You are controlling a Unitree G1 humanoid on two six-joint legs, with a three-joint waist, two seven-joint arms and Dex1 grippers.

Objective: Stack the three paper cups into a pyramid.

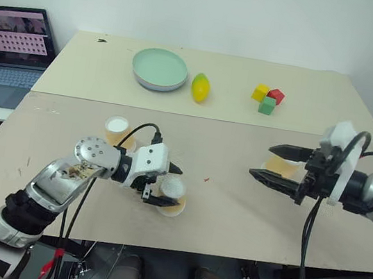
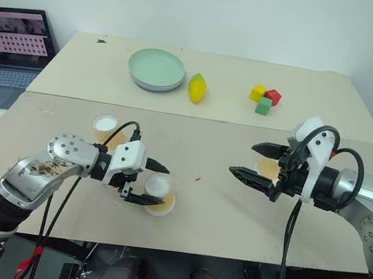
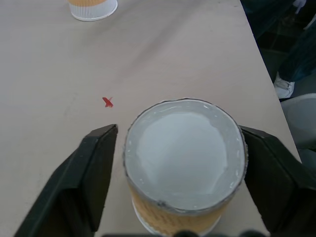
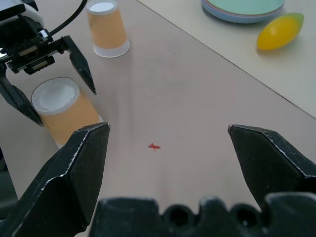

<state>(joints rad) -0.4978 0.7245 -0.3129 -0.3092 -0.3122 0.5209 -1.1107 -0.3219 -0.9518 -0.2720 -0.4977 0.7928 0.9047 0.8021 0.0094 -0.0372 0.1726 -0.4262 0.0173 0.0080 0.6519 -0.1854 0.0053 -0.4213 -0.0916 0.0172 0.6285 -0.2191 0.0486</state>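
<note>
The third small orange-tan paper cup (image 1: 282,168) is mostly hidden behind the right tool (image 1: 275,164), with only a slice of tan side and white rim showing between its two black fingers. Those fingers stand spread wide, and I cannot tell whether either one touches that cup. The grey laptop (image 1: 10,50) at the far left is cut off by the edge of the scene.

Counting from the little red cross mark (image 1: 206,179) on the beige counter (image 1: 231,216): there are three paper cups, all upside down with white bases up. One cup (image 1: 172,197) stands just left of the mark, and the left tool (image 1: 165,185) straddles it, one black finger on each side; one finger stands a sliver off the cup wall, and the other's contact is hard to make out. A second cup (image 1: 117,130) stands farther left and back, alone. The third is to the mark's right.

Well behind the mark lie one pale green round plate (image 1: 159,69), one yellow lemon (image 1: 200,87) just beside it, and three small blocks bunched together: yellow (image 1: 260,92), red (image 1: 276,96) and green (image 1: 267,106).
</note>
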